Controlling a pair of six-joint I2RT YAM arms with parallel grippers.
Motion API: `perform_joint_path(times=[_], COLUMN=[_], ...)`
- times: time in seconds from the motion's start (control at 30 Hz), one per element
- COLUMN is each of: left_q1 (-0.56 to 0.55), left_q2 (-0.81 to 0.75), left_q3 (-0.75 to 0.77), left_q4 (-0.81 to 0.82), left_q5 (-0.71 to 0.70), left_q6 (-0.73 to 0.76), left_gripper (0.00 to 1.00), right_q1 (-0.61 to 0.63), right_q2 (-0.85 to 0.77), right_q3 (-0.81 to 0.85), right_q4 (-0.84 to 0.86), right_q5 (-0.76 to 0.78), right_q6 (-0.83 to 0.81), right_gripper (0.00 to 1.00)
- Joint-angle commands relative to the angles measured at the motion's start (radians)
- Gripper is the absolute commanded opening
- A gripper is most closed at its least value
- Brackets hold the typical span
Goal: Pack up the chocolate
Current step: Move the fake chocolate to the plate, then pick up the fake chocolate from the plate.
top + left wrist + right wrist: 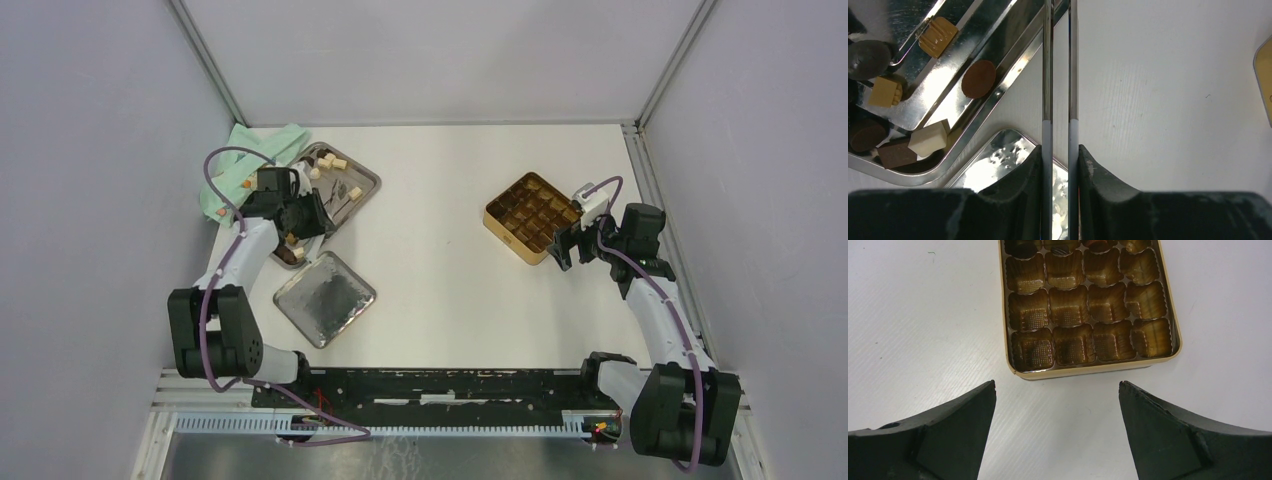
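The left pincer (pixel 1060 155) is closed partway on a pair of metal tweezers (pixel 1047 60). Its two dark fingers press the thin arms, which run straight up the middle of the left wrist view and out at the top. To the left of the tweezers lies a shiny tray (pixel 943 75) holding the chocolate (pixel 978 79): a round dark brown piece, two caramel ones, a cream-white block and dark pieces at the lower left. A second tray (pixel 998 160) sits just below it, under the fingers. In the overhead view a mint-green bag (pixel 250 150) lies at the upper left, behind the trays.

The right pincer (pixel 1057 385) stands wide open and holds nothing. It hovers over the white table (pixel 923 315) just short of the near edge of a gold tin (pixel 1088 371) lined with ridged cups.
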State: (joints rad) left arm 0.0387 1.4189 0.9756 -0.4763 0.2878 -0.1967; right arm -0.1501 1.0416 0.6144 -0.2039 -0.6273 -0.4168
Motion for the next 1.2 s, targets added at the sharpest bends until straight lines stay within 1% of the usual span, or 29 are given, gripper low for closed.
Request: perform_joint_path(times=[0.0,0.1,0.17,0.37,0.7,0.93,1.17], left_q1=[-0.009,-0.026,-0.066,-0.113,-0.138,-0.150,-0.157], left_q2=[-0.003,0.052,0.092,0.168,0.231,0.245,0.227], left_q3=[0.067,0.117,0.156,0.219,0.268,0.267,0.253], left_q4=[0.039,0.012,-0.011,-0.051,-0.076,-0.088,-0.097], left_q5=[-0.012,-0.061,-0.094,-0.174,-0.237,-0.232,-0.220], left_q6=[0.060,0.080,0.095,0.132,0.154,0.160,0.160], left_gripper=[0.29,0.36,0.40,0.44,0.45,0.45,0.45], right_q1=[0.010,0.012,0.014,0.017,0.020,0.020,0.021], right_q2=[0.007,0.006,0.006,0.008,0.008,0.008,0.009], right_q3=[0.002,0.002,0.002,0.004,0.004,0.005,0.005], right_q4=[0.011,0.011,0.011,0.009,0.007,0.007,0.007], right_q5=[-0.001,0.000,0.002,0.004,0.006,0.005,0.006], right_q6=[-0.011,-0.013,-0.014,-0.016,-0.017,-0.018,-0.019], right_gripper=[0.98,0.98,0.98,0.98,0.98,0.98,0.98])
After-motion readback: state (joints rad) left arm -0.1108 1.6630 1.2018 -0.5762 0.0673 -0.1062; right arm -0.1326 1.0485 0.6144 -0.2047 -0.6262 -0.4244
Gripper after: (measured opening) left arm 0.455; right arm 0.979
